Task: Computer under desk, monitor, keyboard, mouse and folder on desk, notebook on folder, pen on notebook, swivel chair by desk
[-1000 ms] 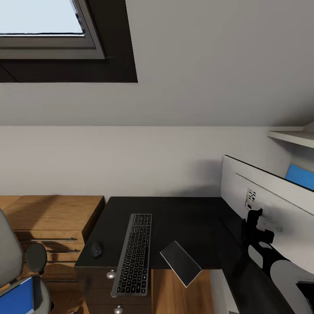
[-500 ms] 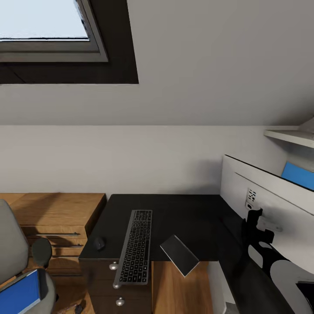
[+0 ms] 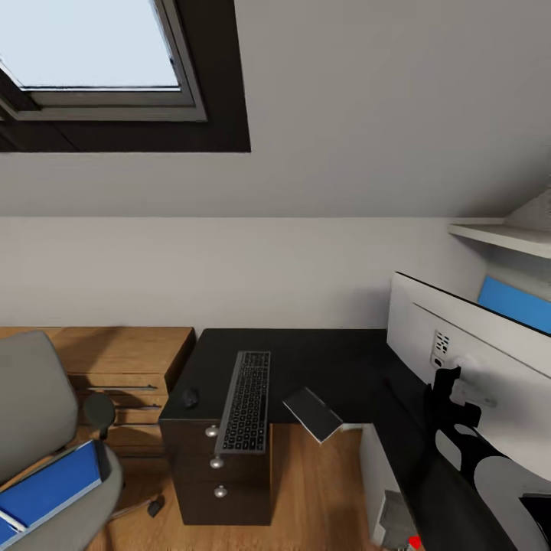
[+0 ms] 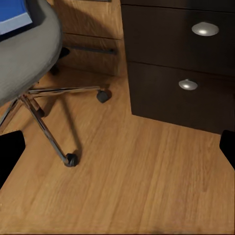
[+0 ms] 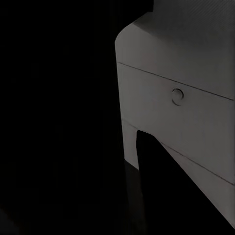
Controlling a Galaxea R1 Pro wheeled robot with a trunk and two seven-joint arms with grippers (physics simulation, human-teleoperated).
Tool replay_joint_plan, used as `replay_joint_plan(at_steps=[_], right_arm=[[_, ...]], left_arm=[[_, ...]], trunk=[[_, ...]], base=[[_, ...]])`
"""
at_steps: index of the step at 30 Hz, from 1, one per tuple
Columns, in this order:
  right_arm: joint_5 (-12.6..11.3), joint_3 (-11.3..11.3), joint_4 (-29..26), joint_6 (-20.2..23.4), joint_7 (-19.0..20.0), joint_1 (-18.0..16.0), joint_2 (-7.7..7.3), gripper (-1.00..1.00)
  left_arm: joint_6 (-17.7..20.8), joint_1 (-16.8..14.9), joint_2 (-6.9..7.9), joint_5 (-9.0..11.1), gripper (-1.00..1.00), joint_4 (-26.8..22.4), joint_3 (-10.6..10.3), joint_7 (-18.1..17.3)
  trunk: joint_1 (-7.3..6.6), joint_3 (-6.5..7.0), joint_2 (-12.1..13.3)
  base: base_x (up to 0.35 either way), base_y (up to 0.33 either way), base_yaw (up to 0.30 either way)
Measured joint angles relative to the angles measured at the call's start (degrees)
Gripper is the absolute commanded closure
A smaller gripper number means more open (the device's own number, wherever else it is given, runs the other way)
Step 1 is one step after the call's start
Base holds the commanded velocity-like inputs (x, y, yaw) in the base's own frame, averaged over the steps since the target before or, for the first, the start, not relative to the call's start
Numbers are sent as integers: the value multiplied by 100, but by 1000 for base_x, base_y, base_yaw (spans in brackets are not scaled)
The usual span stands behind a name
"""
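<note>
1. One blue folder [image 3: 47,490] is lying on the seat of the swivel chair [image 3: 30,405], well apart from the desk [image 3: 321,367] and off its drawer end; the monitor is the thing the step in hand seems to be about.
2. Sitting on the desk are the keyboard [image 3: 246,401], overhanging the front edge above the drawers, the mouse [image 3: 190,396] just beside it on the side toward the chair, and the notebook [image 3: 312,413] on the keyboard's other side, jutting over the desk's edge; whether the monitor [image 3: 459,344] is held in the right gripper I cannot tell.
3. Showing in the left wrist view are the chair's chrome base, the wooden floor [image 4: 137,176] and two silver drawer knobs of the desk; the left gripper [image 4: 117,147] is showing only dark tips at the frame's two edges, so its fingers are spread wide and holding nothing.
4. Facing the pale back of the monitor is the right wrist camera; I cannot tell how the right gripper is standing.
5. Doing this step well probably means setting the monitor upright on the desk.
</note>
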Motion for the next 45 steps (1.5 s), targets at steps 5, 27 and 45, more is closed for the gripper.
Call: replay_joint_plan(at_steps=[5, 27, 45], right_arm=[[2, -3, 0, 1, -1, 0, 0, 100], [-45, -29, -22, 0, -5, 2, 17, 100], [-39, -34, -24, -1, -5, 2, 25, 100]], left_arm=[[0, 0, 0, 0, -100, 0, 0, -1], [-8, 0, 0, -17, -100, 0, 9, 8], [-1, 0, 0, -14, -100, 0, 0, 8]], trunk=[[0, 0, 0], [-3, -1, 0], [0, -1, 0]], base=[[-333, 91, 0], [-63, 15, 0], [-217, 0, 0]])
